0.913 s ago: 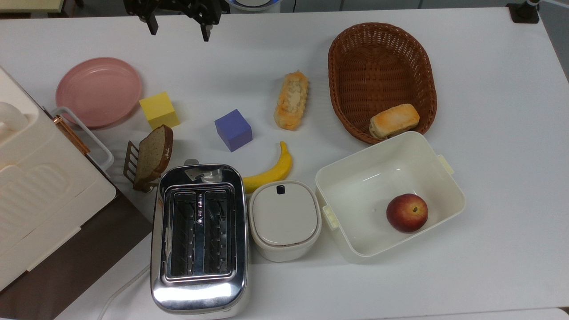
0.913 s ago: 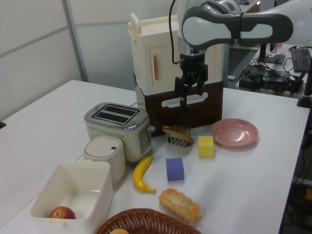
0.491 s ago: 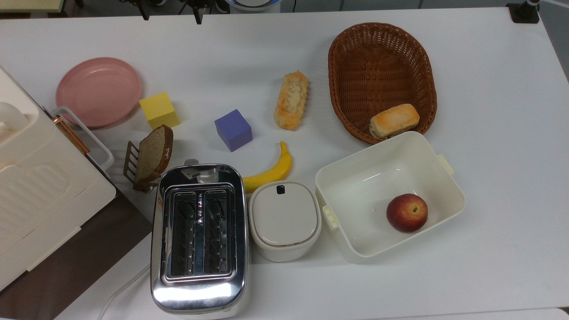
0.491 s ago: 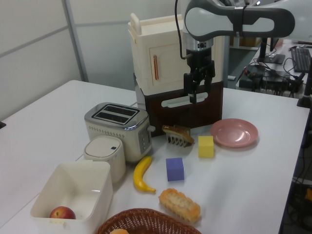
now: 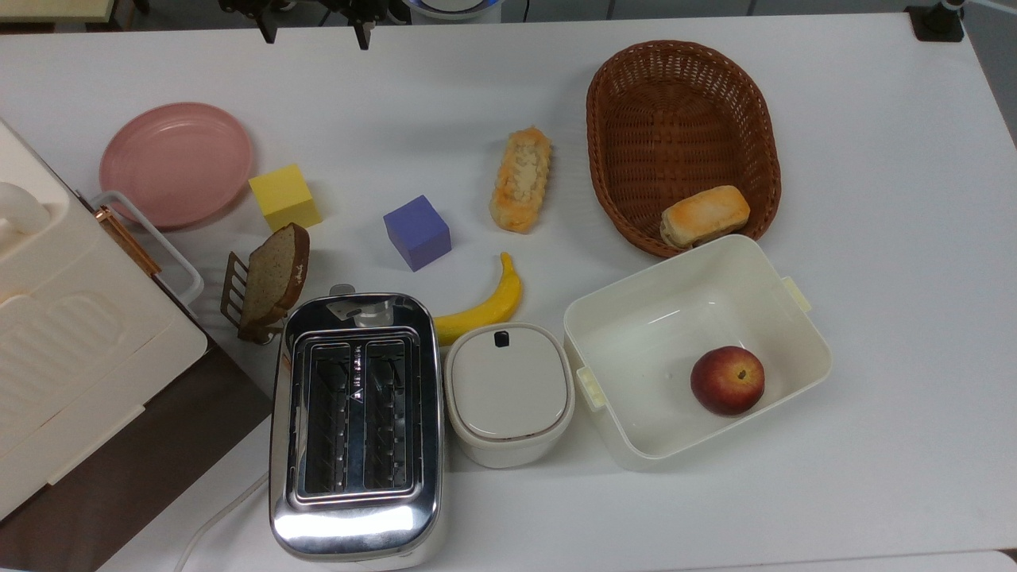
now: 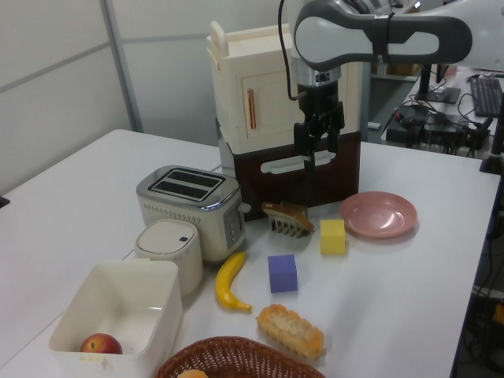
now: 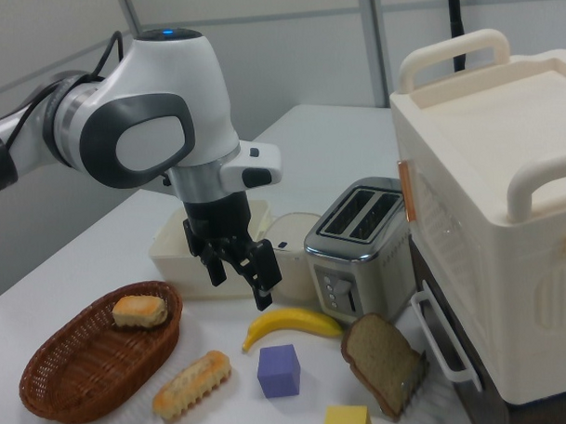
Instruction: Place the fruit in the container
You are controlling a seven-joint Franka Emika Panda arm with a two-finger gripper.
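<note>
my hand [image 6: 318, 150]: fingers apart, empty | banana [image 5: 482, 306]: long, curved, smooth yellow, at tub's [image 5: 802, 381] 9 o'clock on table [image 5: 874, 159]

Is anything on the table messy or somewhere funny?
Mostly tidy. One bread roll sits in the wicker basket, but another lies loose on the table. The banana is outside the container, which holds an apple.
</note>
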